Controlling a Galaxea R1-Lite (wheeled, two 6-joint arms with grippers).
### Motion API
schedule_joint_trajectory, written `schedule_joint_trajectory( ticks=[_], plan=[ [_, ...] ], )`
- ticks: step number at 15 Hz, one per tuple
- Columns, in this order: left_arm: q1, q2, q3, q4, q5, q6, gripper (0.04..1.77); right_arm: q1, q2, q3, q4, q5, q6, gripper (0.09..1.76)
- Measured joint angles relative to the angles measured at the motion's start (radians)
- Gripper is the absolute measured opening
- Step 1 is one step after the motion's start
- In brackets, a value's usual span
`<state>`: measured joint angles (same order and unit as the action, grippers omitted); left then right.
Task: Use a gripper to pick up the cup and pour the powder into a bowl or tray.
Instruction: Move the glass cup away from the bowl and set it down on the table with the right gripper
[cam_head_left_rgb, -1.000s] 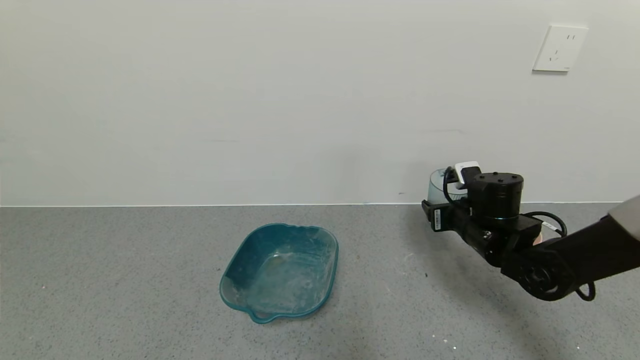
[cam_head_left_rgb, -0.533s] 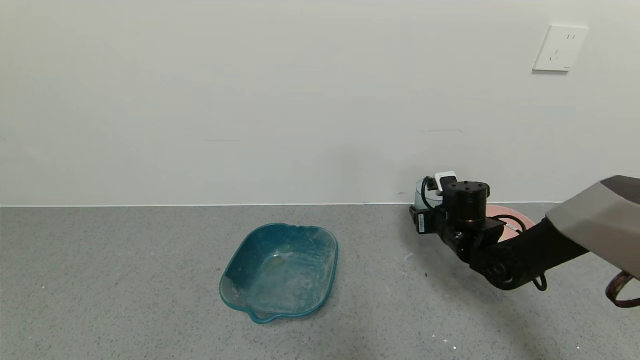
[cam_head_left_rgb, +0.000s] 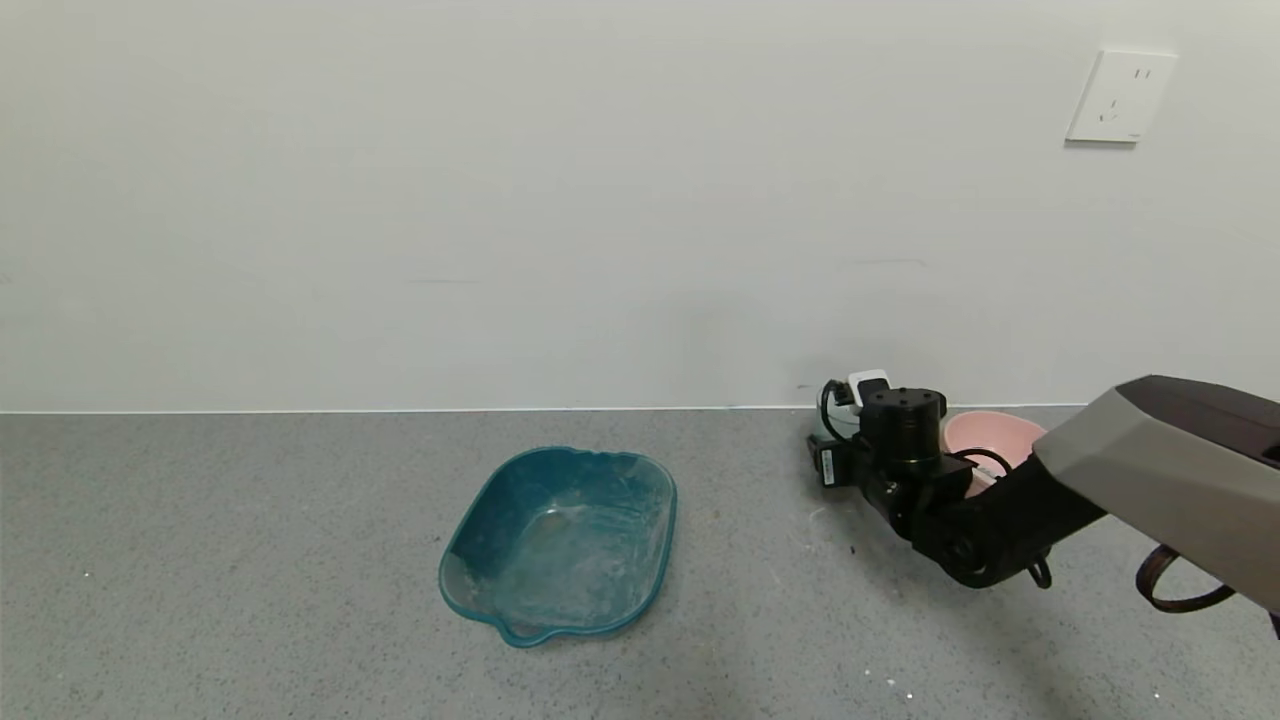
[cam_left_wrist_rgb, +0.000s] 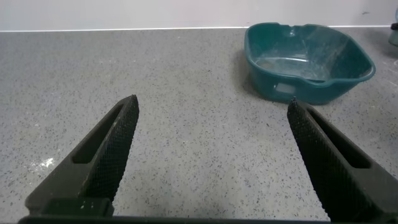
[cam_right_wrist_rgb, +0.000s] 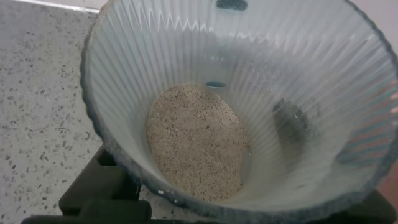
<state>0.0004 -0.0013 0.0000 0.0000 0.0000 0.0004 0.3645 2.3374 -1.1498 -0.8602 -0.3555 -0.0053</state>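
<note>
Grey speckled counter (cam_head_left_rgb: 250, 560) carries a teal tray (cam_head_left_rgb: 560, 541) left of centre, lying empty but for powder smears. Left gripper (cam_left_wrist_rgb: 208, 155) hangs well above the bare counter, fingers spread wide apart, holding nothing. Right gripper (cam_head_left_rgb: 835, 445) sits low near the wall, fingers closed on the ribbed translucent cup (cam_right_wrist_rgb: 249, 106). Cup stands roughly upright, mouth upward, with beige powder (cam_right_wrist_rgb: 196, 140) pooled in its bottom. Pink bowl (cam_head_left_rgb: 990, 438) sits just beside it on the right.
</note>
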Motion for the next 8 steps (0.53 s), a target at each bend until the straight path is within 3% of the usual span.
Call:
schedule_joint_trajectory(
  ticks=[8],
  plan=[
    [0.0,0.0,0.0,0.0,0.0,0.0,1.72,0.006,0.032,-0.009,-0.004,-0.027,0.004,1.35]
  ],
)
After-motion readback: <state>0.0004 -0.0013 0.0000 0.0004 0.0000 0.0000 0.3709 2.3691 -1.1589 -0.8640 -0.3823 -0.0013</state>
